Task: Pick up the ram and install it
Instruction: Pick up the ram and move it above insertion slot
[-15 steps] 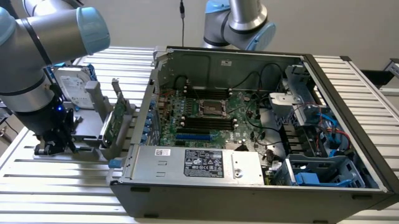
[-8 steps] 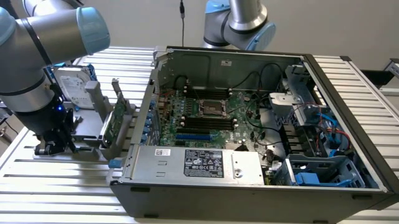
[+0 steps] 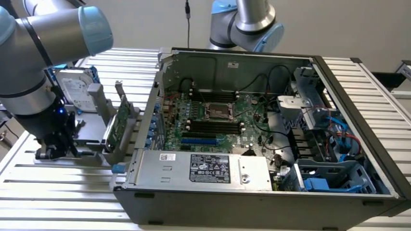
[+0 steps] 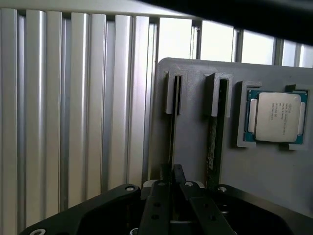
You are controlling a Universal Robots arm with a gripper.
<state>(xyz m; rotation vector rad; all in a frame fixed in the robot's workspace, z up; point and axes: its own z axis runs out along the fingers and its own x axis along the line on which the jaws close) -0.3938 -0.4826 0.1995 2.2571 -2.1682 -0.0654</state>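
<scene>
In the wrist view the ram [image 4: 172,132] stands on edge in one slot of a grey holder [image 4: 195,73]. It looks like a thin dark strip. My gripper [image 4: 172,171] sits directly over its middle, with the black fingers [image 4: 164,188] pressed together on the strip. A second thin stick [image 4: 213,142] stands in the neighbouring slot, untouched. In the exterior view my gripper [image 3: 55,147] is low over the grey holder [image 3: 90,154], to the left of the open computer case. My arm hides the ram there.
The open computer case [image 3: 359,77] with its motherboard [image 3: 215,120] fills the middle of the slatted metal table [image 3: 64,192]. The holder also carries a silver hard drive [image 3: 74,91], a green expansion card [image 3: 120,127] and a processor chip [image 4: 276,115]. A second robot arm [image 3: 247,24] stands behind the case.
</scene>
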